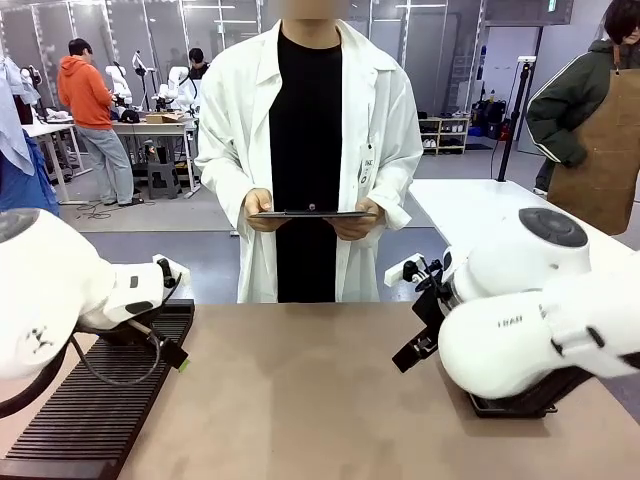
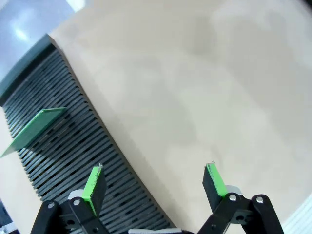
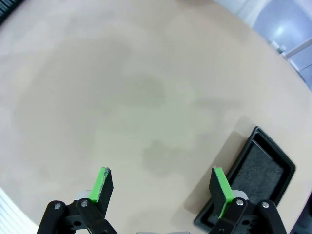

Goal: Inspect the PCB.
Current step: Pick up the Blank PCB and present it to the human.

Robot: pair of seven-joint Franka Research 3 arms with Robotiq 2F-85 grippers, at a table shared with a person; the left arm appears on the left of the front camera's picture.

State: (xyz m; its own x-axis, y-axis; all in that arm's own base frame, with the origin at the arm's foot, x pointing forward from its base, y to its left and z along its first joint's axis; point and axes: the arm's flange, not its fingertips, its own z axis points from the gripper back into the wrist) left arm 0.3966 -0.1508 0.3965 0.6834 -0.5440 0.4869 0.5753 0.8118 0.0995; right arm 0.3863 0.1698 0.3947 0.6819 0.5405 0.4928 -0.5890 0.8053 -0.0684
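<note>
- Left wrist view: left gripper (image 2: 153,170) is hovering wide open; PCB (image 2: 34,129) is leaning in the slotted rack (image 2: 73,146)
- Right gripper (image 3: 161,173) is hovering wide open over the table (image 3: 122,73)

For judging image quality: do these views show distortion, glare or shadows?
Left wrist view: the wide lens curves the edge of the slotted rack; the PCB looks sharp. Right wrist view: soft, patchy shadows on the table, a glare spot on the floor. Front view: even light.
</note>
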